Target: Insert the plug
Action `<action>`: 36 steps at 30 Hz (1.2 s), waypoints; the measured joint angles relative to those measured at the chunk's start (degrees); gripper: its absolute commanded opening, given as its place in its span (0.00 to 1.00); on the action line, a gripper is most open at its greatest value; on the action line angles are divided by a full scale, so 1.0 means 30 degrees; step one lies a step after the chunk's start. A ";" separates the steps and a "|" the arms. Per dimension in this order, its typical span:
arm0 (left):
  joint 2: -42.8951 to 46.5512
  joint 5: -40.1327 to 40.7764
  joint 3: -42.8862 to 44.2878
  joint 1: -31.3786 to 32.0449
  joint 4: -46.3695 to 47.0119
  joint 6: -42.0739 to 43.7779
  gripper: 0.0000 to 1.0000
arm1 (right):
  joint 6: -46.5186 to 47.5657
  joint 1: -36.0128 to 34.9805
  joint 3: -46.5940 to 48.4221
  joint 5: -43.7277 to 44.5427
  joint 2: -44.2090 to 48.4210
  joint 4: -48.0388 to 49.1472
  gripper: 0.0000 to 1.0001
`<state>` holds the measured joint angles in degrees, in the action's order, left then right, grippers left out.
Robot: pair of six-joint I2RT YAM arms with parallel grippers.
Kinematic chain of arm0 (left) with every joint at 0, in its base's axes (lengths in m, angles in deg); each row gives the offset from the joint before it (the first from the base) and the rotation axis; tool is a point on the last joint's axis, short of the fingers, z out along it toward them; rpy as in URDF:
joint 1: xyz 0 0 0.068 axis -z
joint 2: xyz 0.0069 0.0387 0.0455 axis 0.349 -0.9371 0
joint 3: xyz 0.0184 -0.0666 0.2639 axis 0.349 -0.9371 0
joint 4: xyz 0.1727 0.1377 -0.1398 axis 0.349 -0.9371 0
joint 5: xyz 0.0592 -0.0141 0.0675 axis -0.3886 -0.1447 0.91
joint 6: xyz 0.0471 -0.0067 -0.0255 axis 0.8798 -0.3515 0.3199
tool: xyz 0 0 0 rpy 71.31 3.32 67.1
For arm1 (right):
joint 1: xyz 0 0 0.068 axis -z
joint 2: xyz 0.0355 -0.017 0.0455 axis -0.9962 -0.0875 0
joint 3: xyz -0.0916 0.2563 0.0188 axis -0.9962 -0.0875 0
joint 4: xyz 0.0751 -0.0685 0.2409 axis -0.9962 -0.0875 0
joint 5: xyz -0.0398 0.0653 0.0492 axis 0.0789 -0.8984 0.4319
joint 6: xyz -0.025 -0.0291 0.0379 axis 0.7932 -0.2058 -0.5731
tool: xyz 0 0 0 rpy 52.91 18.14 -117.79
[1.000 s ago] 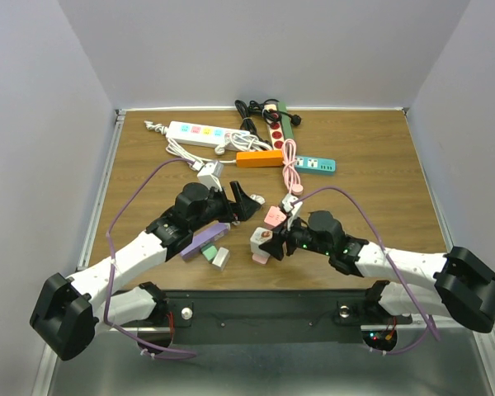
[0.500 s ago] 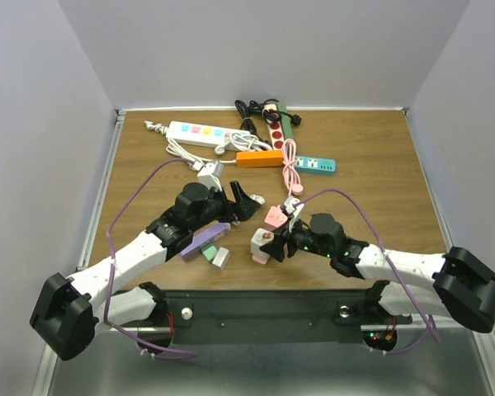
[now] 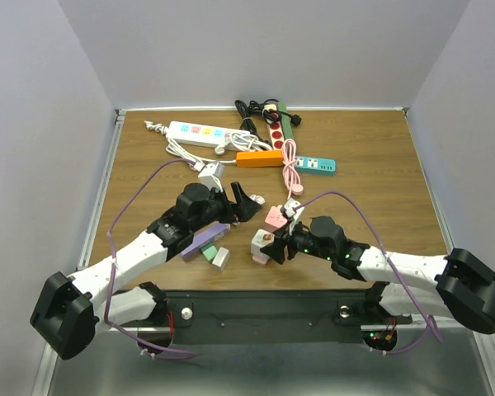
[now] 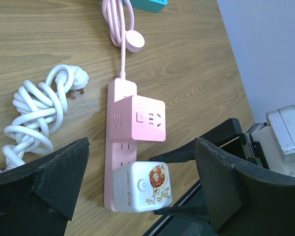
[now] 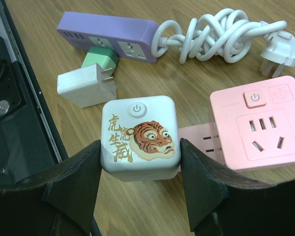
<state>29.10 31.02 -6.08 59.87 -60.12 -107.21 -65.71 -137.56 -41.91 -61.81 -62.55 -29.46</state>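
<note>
Right claw (image 5: 140, 160) is clenched on the white tiger plug (image 5: 137, 123), one finger on each side face, which keeps the push straight down. The plug sits on the near end of the pink power strip (image 4: 119, 147), by the middle of the table's (image 3: 379, 165) near edge. Prongs hidden; I judge it nearly seated. Left claw (image 4: 141, 152) hangs spread and empty over the strip, likely to steady it. Versus one second ago, my right arm has crept slightly toward the near edge; the strip has not moved.

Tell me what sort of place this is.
Likely a robot lab test cell, not a home: a wooden table boxed in by plain walls, two robot arms bolted at its near edge, and several power strips laid out as practice pieces.
</note>
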 measured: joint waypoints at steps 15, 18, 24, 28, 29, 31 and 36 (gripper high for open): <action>-0.0321 -0.0372 -0.0350 0.0306 0.0007 0.0357 0.98 | 0.0401 -0.0969 -0.0401 0.1552 0.0386 -0.0036 0.01; -0.0452 -0.0627 -0.0350 0.0605 0.0007 0.0430 0.97 | 0.0386 -0.1122 -0.0401 0.1763 0.0233 0.0066 0.01; -0.0415 -0.1260 -0.1078 0.1559 0.0306 0.0211 0.94 | 0.0102 -0.1260 -0.0401 0.2091 0.0262 -0.0015 0.01; -0.0401 -0.1311 -0.2178 0.2754 0.0197 -0.0401 0.90 | -0.0219 -0.1275 -0.0401 0.2317 0.0328 -0.0168 0.01; -0.0401 -0.1290 -0.2397 0.3111 0.0175 -0.0619 0.90 | -0.0299 -0.1282 -0.0393 0.2382 0.0321 -0.0182 0.01; -0.0364 -0.0845 -0.2637 0.3461 0.0262 -0.1107 0.89 | -0.0357 -0.1377 -0.0393 0.2535 0.0335 -0.0240 0.01; 0.0095 0.0087 -0.2951 0.3985 0.0423 -0.1960 0.88 | -0.0612 -0.1545 -0.0393 0.2849 0.0619 -0.0634 0.01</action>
<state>29.38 31.28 -14.94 71.82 -58.85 -113.08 -67.55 -142.19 -43.09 -53.27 -60.69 -31.36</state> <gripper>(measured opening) 0.886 0.644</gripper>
